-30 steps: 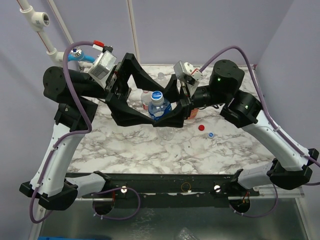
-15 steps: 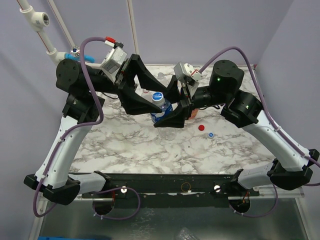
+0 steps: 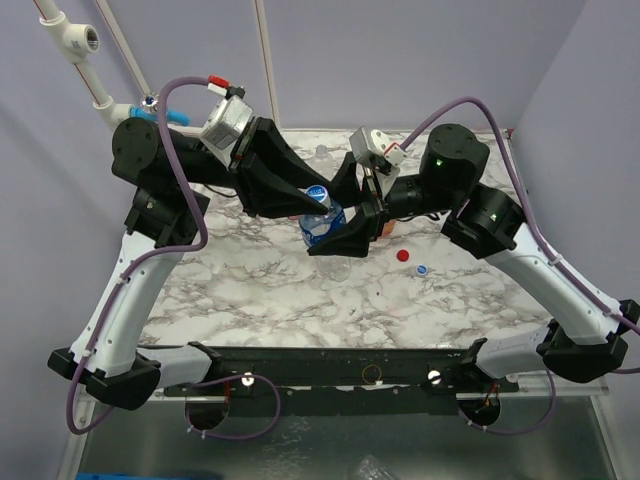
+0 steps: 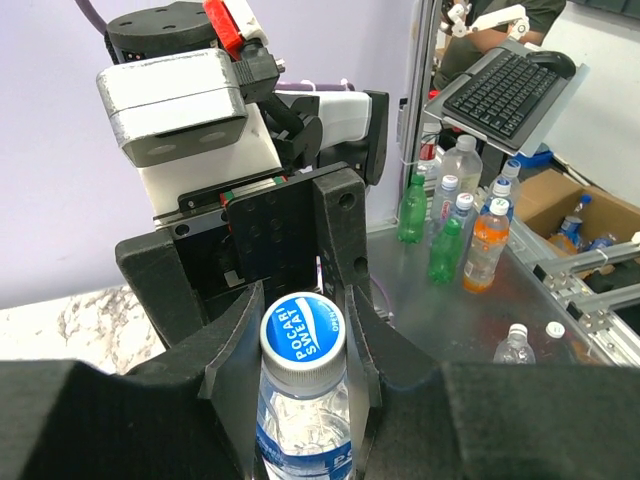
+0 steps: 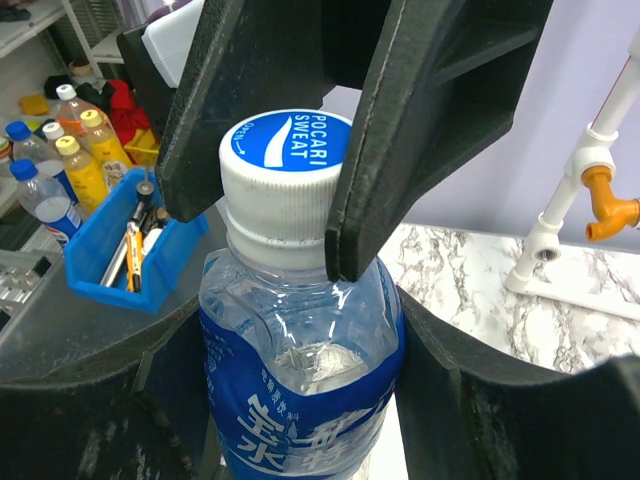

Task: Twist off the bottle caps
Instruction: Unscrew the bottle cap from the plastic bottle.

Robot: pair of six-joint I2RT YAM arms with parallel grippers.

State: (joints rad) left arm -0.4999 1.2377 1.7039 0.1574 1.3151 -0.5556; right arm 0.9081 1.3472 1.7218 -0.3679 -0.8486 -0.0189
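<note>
R gripper point(image 3: 338, 236) clamps the blue-labelled bottle point(image 3: 321, 221) over the middle of the table point(image 3: 250, 292); L gripper point(image 5: 285, 195) pinches its blue-and-white cap point(image 5: 287, 150), not yet off. Red cap point(image 3: 403, 255) and 2nd blue-white cap point(image 3: 422, 269) lie loose at 4 o'clock, so approx. two look done; rest unclear.

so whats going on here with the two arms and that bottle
The right claw grips a blue-labelled bottle by its body while the left claw pinches its blue-and-white cap from both sides. The cap is on the neck, not yet off. A red cap lies loose on the marble table.
</note>
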